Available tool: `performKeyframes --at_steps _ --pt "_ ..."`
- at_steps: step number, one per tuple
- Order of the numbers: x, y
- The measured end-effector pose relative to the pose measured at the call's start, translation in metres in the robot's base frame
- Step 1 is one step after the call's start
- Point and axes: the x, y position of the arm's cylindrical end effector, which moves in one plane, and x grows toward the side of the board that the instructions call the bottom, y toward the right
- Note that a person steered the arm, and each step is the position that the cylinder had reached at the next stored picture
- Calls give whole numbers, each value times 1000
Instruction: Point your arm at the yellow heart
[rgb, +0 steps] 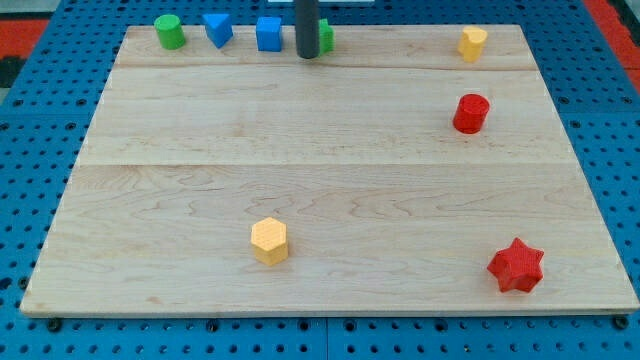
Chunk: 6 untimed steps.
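The yellow heart (472, 43) lies near the board's top right corner. My tip (308, 55) is at the top edge near the middle, well to the left of the heart. It stands just in front of a green block (326, 38) that it partly hides, and right of a blue cube (268, 33).
A green cylinder (169, 31) and a blue triangular block (218, 29) sit at the top left. A red cylinder (470, 113) lies below the heart. A yellow hexagon (269, 240) is at the lower middle and a red star (516, 265) at the bottom right.
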Motion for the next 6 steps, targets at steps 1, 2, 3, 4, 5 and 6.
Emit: performKeyframes --at_steps 1,2,3,4,5,6 --pt "5 23" --pt "12 73" --pt "-22 151" --pt "-51 185" --pt "-49 211" --pt "-28 238"
